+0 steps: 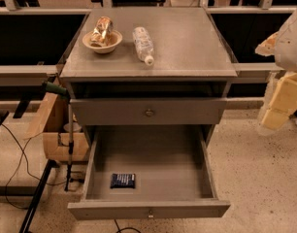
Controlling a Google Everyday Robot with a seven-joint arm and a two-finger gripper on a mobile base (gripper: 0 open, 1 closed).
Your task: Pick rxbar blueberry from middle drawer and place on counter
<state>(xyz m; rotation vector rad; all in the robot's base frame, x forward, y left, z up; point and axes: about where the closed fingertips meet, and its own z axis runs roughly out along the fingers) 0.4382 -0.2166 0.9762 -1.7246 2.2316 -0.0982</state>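
I can read no text from here. The rxbar blueberry [123, 180], lying on the floor of the open middle drawer [158, 159], carries pale print too small for me to make out. The clear bottle [143, 44] on the counter [192, 42] and the gold packet [101, 31] in the bowl [103, 46] show nothing legible either. The gripper [279, 106] hangs at the right edge of my view, beside the cabinet, with no readable marking

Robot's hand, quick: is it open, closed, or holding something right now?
Hand: at the right edge, beside the counter; open. It does not hold the rxbar blueberry, which lies in the middle drawer.
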